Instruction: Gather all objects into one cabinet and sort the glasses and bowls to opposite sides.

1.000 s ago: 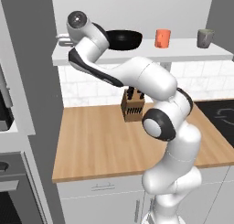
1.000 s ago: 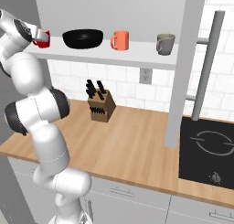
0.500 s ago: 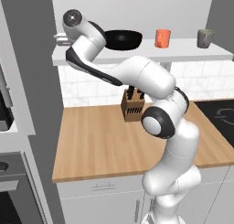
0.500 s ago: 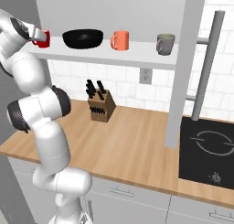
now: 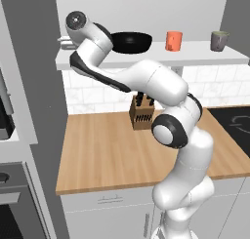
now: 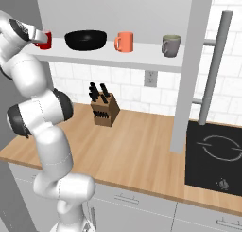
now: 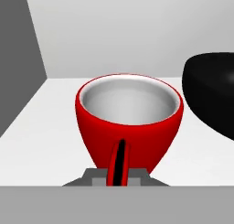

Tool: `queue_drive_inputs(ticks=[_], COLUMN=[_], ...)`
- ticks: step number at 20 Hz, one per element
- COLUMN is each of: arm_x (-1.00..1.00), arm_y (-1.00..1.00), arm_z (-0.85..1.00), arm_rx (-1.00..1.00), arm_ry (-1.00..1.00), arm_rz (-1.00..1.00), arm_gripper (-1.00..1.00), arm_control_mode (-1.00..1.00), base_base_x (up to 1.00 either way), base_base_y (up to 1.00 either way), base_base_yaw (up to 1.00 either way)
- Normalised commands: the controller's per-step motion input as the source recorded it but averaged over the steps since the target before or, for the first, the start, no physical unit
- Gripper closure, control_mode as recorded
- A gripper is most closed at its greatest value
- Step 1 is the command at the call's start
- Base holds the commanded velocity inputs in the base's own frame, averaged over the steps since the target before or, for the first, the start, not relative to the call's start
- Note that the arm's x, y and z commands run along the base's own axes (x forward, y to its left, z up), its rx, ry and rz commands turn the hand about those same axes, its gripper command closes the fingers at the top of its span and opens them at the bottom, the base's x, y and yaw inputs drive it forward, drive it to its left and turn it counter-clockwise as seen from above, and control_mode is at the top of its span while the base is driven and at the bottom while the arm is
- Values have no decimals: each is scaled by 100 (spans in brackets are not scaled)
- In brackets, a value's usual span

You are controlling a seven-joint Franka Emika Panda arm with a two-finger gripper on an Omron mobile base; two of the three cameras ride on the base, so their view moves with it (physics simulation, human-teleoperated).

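The claw (image 7: 118, 173) was pinching the handle of the red cup (image 7: 129, 121) at the shelf's (image 6: 142, 53) far left end. Black bowl (image 6: 85, 39) sat just right of it, then the orange cup (image 6: 124, 41) and grey mug (image 6: 170, 45).

No readable txt, labels, brands, nos. or signs anywhere: none on cups, bowl, knife block, cabinet fronts, hob.
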Motion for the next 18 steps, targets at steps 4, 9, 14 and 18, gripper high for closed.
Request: queue_drive_inputs(ticks=[4, 9, 14, 18], arm_x=[-73, -76, -64, -45], arm_y=[-24, -40, -84, -100], arm_z=[-5, -4, 0, 0], arm_rx=[1, 3, 6, 5], arm_ry=[-8, -12, -7, -6], arm_rz=[3, 3, 3, 0], arm_gripper=[100, 100, 100, 100], arm_control_mode=[-100, -100, -100, -100], base_base_x=[0, 0, 0, 0], base_base_y=[0, 0, 0, 0], base_base_yaw=[0, 0, 0, 0])
